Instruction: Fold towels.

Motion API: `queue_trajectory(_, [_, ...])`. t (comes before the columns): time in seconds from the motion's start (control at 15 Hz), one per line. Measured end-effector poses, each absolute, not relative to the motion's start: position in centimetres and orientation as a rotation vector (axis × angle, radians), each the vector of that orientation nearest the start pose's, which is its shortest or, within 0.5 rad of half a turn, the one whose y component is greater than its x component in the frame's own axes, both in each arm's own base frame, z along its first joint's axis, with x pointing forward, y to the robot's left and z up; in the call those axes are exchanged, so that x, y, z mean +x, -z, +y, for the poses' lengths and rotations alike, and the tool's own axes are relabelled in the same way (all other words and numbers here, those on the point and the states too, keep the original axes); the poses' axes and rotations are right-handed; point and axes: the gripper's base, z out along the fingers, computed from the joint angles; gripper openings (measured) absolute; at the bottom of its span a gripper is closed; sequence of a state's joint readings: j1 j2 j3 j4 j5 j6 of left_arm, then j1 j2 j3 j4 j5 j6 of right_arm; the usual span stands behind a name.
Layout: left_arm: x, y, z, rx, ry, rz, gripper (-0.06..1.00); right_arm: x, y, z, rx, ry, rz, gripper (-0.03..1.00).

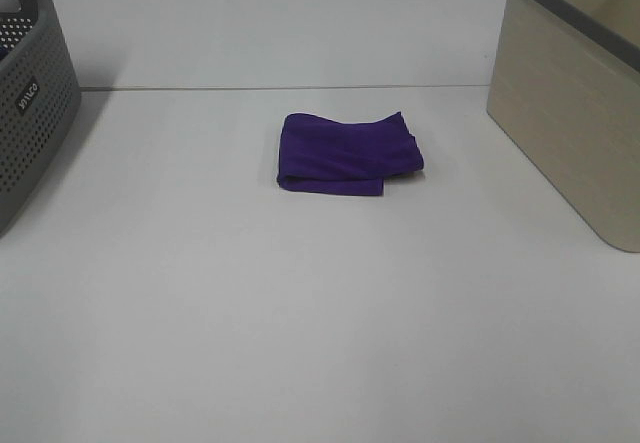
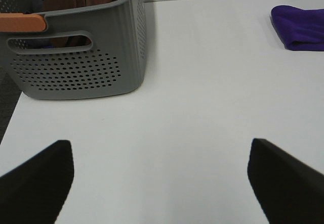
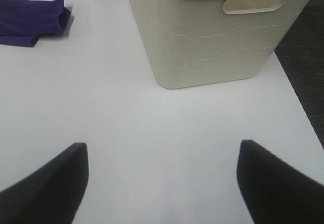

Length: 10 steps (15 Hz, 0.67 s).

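A deep purple towel (image 1: 348,153) lies folded into a small rectangle on the white table, just beyond its middle. Part of the towel (image 2: 298,28) shows in the left wrist view and part of the towel (image 3: 31,19) in the right wrist view, far from both grippers. My left gripper (image 2: 161,183) stands open over bare table near the grey basket, nothing between its fingers. Open too is my right gripper (image 3: 163,183), over bare table in front of the beige basket. Neither arm shows in the exterior high view.
A grey perforated basket (image 1: 25,103) stands at the table's left edge; in the left wrist view the grey basket (image 2: 81,67) holds brown cloth. A beige basket (image 1: 575,103) stands at the right; the right wrist view shows the beige basket (image 3: 212,37) close to the table's edge.
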<state>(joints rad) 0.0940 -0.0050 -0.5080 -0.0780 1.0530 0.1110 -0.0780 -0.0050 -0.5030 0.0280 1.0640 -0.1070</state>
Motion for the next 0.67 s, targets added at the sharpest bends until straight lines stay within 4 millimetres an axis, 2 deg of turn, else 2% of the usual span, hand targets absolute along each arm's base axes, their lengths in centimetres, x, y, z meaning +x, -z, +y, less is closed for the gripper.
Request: queue_trajectory(0.67, [-0.58,-28.04,-0.67,0.010,-0.031,2.020,0.86,-0.60,-27.78,0.27,-0.012,0.071,2.040,0.79])
